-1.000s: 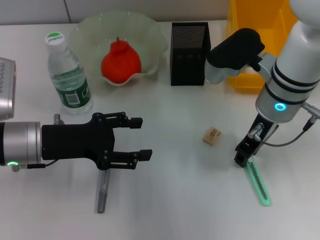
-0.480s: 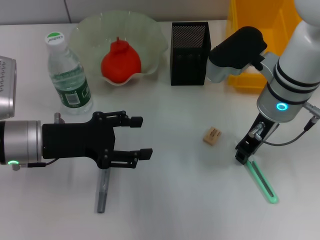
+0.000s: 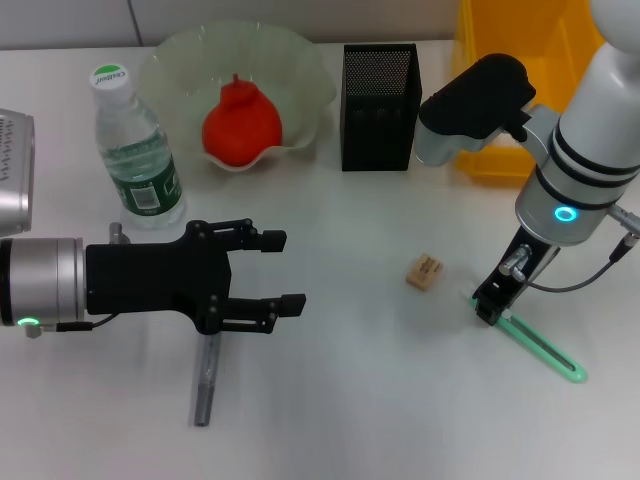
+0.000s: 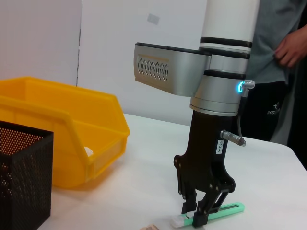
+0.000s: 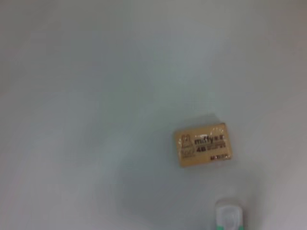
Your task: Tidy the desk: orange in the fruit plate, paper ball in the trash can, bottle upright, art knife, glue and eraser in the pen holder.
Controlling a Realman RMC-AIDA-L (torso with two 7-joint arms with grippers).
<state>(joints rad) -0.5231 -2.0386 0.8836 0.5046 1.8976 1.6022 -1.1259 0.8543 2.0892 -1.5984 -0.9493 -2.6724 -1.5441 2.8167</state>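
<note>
Right gripper [image 3: 488,309]: held low at 4 o'clock on the desk [image 3: 380,420], its dark fingers closed on one end of the art knife [image 3: 535,345]; in the left wrist view the knife end is seen pinched between the two tips.
Art knife: a long, slim, mint-green plastic bar, lying nearly flat and pointing away from the fingers toward 4 o'clock; only its end is held.
Left gripper [image 3: 285,271]: parked at 8 o'clock with its black fingers spread apart and holding nothing; the glue [image 3: 205,380], a thin grey stick, lies beneath it.
Eraser [image 3: 425,272]: a small tan printed block, matte, just beside the right gripper at its 9 o'clock, apart from it.
Pen holder [image 3: 379,95]: a square black mesh cup with a narrow mouth, at 12 o'clock.
Already in place: the smooth red-orange orange [image 3: 241,125] in the wavy, translucent fruit plate [image 3: 310,90]; the clear bottle [image 3: 135,150] upright at 10 o'clock.
Trash can [image 3: 500,100]: glossy yellow plastic, at 1 o'clock.
Risk: with so short a hold on smooth plastic, the knife could pivot or slip when lifted; its long free end could be caught on the mesh rim or could sweep the eraser aside.
</note>
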